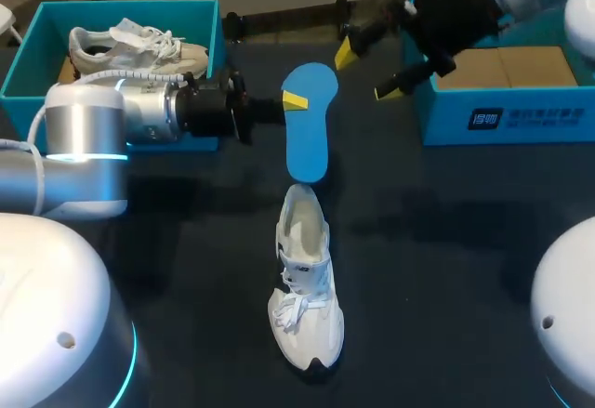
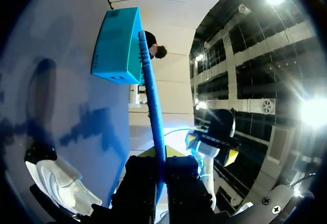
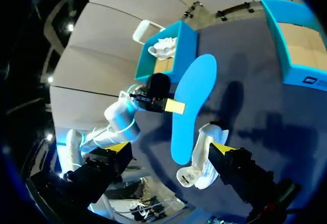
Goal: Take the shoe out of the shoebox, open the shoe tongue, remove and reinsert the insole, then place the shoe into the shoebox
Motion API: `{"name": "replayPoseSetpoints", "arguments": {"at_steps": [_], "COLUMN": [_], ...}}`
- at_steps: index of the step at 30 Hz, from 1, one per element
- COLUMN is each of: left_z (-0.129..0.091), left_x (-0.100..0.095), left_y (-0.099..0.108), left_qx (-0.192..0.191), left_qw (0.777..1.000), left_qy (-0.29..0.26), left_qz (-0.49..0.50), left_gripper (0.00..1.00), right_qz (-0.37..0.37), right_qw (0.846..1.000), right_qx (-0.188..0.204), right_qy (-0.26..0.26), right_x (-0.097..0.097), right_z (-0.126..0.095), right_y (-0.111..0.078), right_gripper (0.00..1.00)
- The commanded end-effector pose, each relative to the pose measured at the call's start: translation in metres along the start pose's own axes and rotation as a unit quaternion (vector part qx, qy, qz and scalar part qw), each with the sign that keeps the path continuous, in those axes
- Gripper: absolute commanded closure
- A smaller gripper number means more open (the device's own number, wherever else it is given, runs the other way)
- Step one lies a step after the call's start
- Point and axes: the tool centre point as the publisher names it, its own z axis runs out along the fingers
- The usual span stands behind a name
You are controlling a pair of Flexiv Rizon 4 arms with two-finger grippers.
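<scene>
the step in hand looks like the reinsertion: the insole [image 1: 307, 134] is out of the shoe [image 1: 305, 287] and has to go back in. to do it well, i would tip the insole so the end meant for the toe leads, line its long axis up with the shoe's, and slide it low along the sole bed rather than dropping it from above. the tongue must stay folded clear of the opening. the shoe will need steadying at the heel, or it may skid across the worktop [image 1: 465, 241].

the left gripper [image 1: 294, 101] is clamped on the insole. in the left wrist view the blue sheet runs edge-on between the two fingers [image 2: 143, 183], which press it from both sides at one long edge. most of the insole reaches out ahead of them.

the right gripper [image 1: 364, 72] hangs near the far edge of the worktop, its fingers spread wide apart with nothing between them. it is just beside the insole's far end and not touching it.

the shoe lies on its sole midway across the worktop, toe toward the near edge, opening toward the insole. whether the insole's nearer end touches the heel collar or hangs just clear of it is hard to tell. the right shoebox [image 1: 521, 120] sits open at the far right corner, the left shoebox [image 1: 37, 55] at the far left with another shoe [image 1: 130, 47] in it.
</scene>
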Motion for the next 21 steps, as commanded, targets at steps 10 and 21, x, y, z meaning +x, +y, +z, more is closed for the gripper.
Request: {"name": "replayPoseSetpoints", "arguments": {"at_steps": [10, 21], "left_z": [0.000, 0.000], "left_x": [0.000, 0.000], "left_y": [0.001, 0.001], "left_qx": [0.001, 0.001], "left_qw": [1.000, 1.000], "left_qy": [-0.001, -0.001], "left_qz": [0.000, 0.000], "left_gripper": [1.00, 1.00], "right_qz": [0.011, 0.019], "right_qw": [0.931, 0.891], "right_qx": [0.022, 0.023], "right_qy": [-0.364, -0.453], "right_x": [0.046, 0.056], "right_z": [0.007, 0.015], "right_y": [0.002, -0.003], "right_gripper": [0.00, 0.00]}}
